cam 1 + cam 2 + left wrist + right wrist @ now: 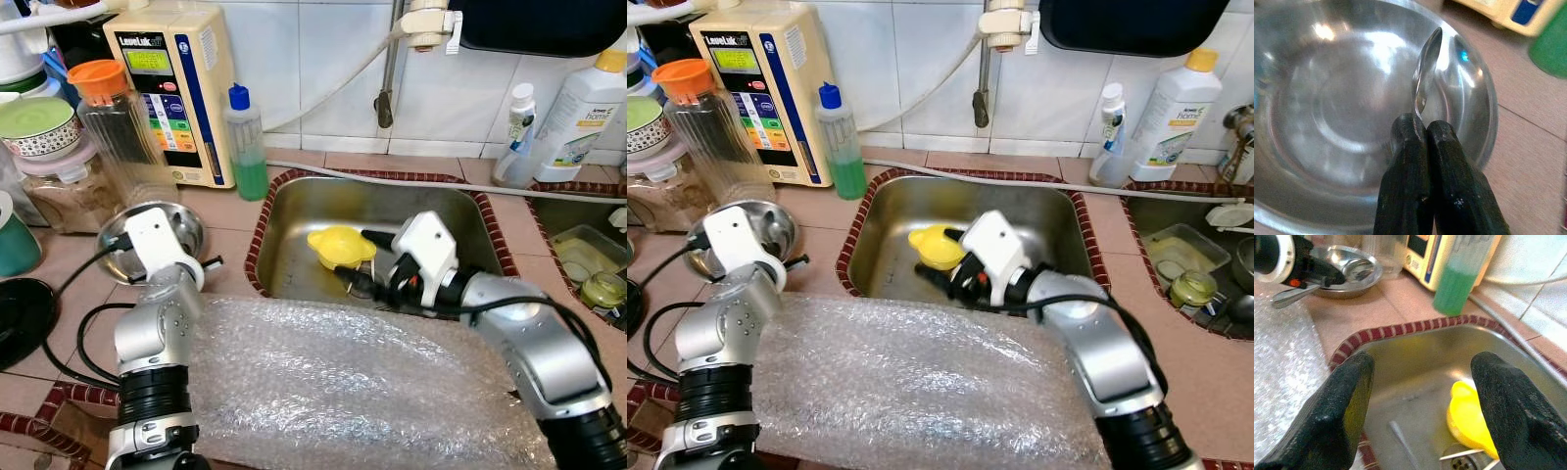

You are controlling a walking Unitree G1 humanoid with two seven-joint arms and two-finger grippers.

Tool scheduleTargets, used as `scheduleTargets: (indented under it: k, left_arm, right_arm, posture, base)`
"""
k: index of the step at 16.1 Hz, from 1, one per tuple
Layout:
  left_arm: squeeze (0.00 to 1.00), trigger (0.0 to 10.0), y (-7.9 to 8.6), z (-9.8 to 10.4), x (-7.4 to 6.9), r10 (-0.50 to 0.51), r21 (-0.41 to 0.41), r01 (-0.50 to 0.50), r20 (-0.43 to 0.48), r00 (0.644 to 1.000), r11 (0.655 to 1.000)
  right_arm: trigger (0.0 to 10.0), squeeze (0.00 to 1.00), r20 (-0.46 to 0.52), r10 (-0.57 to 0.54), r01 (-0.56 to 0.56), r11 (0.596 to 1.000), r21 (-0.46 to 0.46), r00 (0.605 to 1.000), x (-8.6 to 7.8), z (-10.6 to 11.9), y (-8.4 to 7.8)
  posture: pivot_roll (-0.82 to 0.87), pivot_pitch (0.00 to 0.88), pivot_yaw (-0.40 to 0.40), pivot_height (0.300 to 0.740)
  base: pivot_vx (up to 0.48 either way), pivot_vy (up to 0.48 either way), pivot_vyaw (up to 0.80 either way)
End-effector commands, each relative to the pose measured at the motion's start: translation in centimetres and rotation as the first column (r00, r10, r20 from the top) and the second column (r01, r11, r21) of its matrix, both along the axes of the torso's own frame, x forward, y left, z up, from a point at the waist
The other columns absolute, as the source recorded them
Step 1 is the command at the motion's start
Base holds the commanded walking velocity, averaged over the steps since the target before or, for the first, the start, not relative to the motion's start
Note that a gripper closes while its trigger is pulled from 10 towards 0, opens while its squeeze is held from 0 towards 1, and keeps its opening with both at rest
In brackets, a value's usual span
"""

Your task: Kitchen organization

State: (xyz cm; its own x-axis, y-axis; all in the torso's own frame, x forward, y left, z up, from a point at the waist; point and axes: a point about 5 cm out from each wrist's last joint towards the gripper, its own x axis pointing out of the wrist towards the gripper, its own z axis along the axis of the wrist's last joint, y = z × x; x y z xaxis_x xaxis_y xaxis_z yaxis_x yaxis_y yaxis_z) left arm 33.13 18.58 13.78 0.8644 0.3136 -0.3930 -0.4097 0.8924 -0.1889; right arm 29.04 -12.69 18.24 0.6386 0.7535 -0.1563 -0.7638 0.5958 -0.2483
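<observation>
Jaws, left gripper (1422, 128): 2 matte black fingers clenched on a polished metal spoon (1425, 78), its oval bowl over the round, shiny steel bowl (186, 227) on the tiled counter. Jaws, right gripper (1420, 382): spread wide above the rectangular steel sink (313, 211), near a glossy yellow plastic lid (341, 247). Crinkled bubble wrap (343, 392) fronts the sink.

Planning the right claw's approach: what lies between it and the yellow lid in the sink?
A thin metal handle and white sticks: the right wrist view shows them on the steel sink floor between the open right claw and the yellow lid.
</observation>
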Motion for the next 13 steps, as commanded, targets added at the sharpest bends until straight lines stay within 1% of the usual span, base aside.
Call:
scheduleTargets:
  k: [1, 3, 4, 7, 9, 11, 12, 13]
  left_arm:
    - [0.0, 0.0, 0.4, 0.6, -0.1, 0.022, 0.025, -0.023, 0.027, 0.999, 0.999]
    - [0.0, 0.0, 0.2, 1.7, 0.0, -0.001, 0.086, -0.006, 0.082, 0.997, 0.996]
    - [0.0, 0.0, 0.2, 1.8, 0.0, -0.002, 0.087, -0.005, 0.086, 0.996, 0.996]
    - [0.0, 0.0, -0.3, 1.9, -0.2, -0.033, 0.133, 0.018, 0.113, 0.993, 0.991]
    - [0.0, 0.0, -0.2, 2.7, 0.0, -0.076, 0.201, 0.039, 0.177, 0.981, 0.979]
    - [0.0, 0.0, -0.6, 3.6, 0.4, -0.122, 0.188, 0.075, 0.25, 0.96, 0.979]
    - [0.0, 0.0, -1.8, 4.8, 0.7, -0.213, 0.189, 0.157, 0.326, 0.921, 0.969]
    - [0.0, 0.0, -2.4, 5.2, 0.8, -0.257, 0.193, 0.198, 0.351, 0.901, 0.961]
  right_arm:
    - [10.0, 0.0, 0.019, -0.014, 0.014, 1.0, 0.004, 1.0, 0.3, 0.4, -0.2]
    - [10.0, 0.0, 0.022, -0.001, 0.001, 1.0, 0.018, 1.0, 0.3, 0.6, 0.0]
    - [10.0, 0.0, 0.02, 0.003, -0.003, 1.0, 0.021, 1.0, 0.3, 0.6, 0.1]
    - [10.0, 0.0, 0.014, 0.028, -0.029, 0.999, 0.033, 1.0, 0.1, 0.6, 0.2]
    - [10.0, 0.0, 0.016, 0.016, -0.017, 0.998, 0.058, 1.0, 0.2, 0.8, 0.1]
    - [10.0, 0.0, 0.025, -0.002, 0.001, 0.998, 0.07, 1.0, 0.5, 1.0, 0.0]
    - [10.0, 0.0, 0.035, -0.03, 0.026, 0.995, 0.098, 0.999, 0.8, 1.3, -0.1]
    - [10.0, 0.0, 0.043, -0.047, 0.042, 0.993, 0.11, 0.998, 1.0, 1.4, -0.2]
  posture:
    - [0.01, 0.0, 0.033, 0.74]
    - [0.01, 0.0, 0.032, 0.74]
    - [0.01, 0.0, 0.032, 0.74]
    - [0.01, 0.0, 0.033, 0.74]
    - [0.01, 0.0, 0.033, 0.74]
    - [0.01, 0.0, 0.033, 0.74]
    - [0.01, 0.0, 0.034, 0.74]
    - [0.01, 0.0, 0.034, 0.74]
  base:
    - [0.0, 0.0, 0.0]
    - [0.0, 0.0, 0.0]
    - [0.0, 0.0, 0.0]
    - [0.0, 0.0, 0.0]
    - [0.0, 0.0, 0.0]
    - [0.0, 0.0, 0.0]
    - [0.0, 0.0, 0.0]
    - [0.0, 0.0, 0.0]
